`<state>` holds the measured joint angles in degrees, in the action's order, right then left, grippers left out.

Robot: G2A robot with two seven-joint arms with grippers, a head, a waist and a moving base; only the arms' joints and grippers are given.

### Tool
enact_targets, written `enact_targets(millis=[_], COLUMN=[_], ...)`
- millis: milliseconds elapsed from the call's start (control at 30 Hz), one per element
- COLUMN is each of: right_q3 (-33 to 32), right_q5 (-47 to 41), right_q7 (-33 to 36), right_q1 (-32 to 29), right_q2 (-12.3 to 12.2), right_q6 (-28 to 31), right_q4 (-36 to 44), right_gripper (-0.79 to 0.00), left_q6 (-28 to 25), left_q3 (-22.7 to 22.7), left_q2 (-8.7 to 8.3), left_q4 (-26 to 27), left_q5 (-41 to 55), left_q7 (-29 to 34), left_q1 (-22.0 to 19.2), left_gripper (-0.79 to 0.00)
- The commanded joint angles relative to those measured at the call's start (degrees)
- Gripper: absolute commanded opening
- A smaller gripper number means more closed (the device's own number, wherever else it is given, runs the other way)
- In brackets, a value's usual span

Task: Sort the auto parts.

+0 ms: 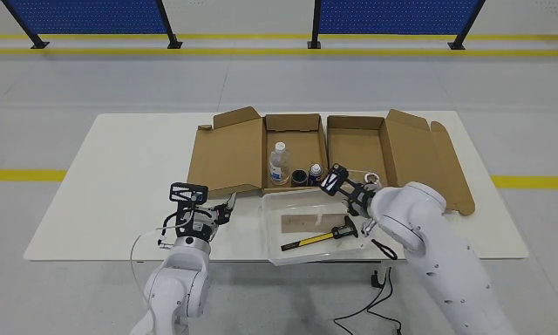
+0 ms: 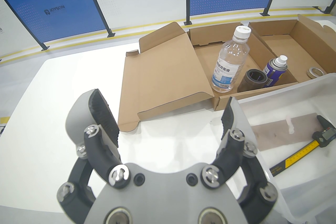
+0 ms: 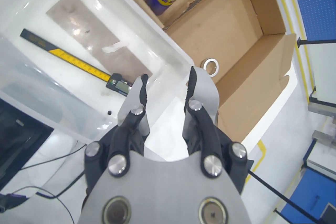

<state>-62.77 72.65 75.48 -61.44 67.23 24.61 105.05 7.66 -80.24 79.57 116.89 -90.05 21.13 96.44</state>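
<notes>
The caliper (image 1: 318,239) lies flat on the bottom of the clear bin (image 1: 267,226), close to the bin's near wall. Its long axis runs nearly along that wall, only a little slanted. The black head with the display points to the bin's right end, and the yellow beam reaches toward the bin's near left corner.

The right jaws hang above the bin's far right corner, spread apart with nothing between them. From there the caliper's head lies down and toward the near wall, not far off. The left jaws are also spread wide and empty. They hover over the bare surface (image 1: 131,187) just beside the bin's left wall, and the thin end of the beam is the part nearest to them.

The right arm looks the better one for this pick, because the head is on its side. In the right wrist view the gap between the jaws seems to lie more along the beam than across it. So the wrist probably has to turn before it goes down, otherwise the jaws may close on the beam's length and slip.

Beyond the bin's far wall stand two open boxes: the left box (image 1: 296,147) and the right box (image 1: 357,152).
</notes>
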Motion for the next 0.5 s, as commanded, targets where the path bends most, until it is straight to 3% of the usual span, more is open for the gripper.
enact_targets(millis=[0, 167, 400, 467], right_q3=[1.4, 6.4, 14.1, 16.1], right_q5=[-1.5, -4.0, -9.6, -11.4], right_q7=[2.0, 2.8, 3.4, 3.5], right_q1=[0.7, 3.4, 8.9, 10.4], right_q2=[0.2, 0.4, 0.0, -0.2], right_q6=[1.3, 1.4, 0.8, 0.7], right_q4=[-1.8, -8.0, -16.0, -17.8], right_gripper=[-0.434, -0.437, -0.32, -0.317], left_q6=[0.0, 0.0, 0.0, 0.0], left_q3=[0.0, 0.0, 0.0, 0.0], left_q2=[0.0, 0.0, 0.0, 0.0], left_q4=[0.0, 0.0, 0.0, 0.0], left_q5=[0.0, 0.0, 0.0, 0.0], left_q7=[0.0, 0.0, 0.0, 0.0], left_q1=[0.0, 0.0, 0.0, 0.0], left_gripper=[0.0, 0.0, 0.0, 0.0])
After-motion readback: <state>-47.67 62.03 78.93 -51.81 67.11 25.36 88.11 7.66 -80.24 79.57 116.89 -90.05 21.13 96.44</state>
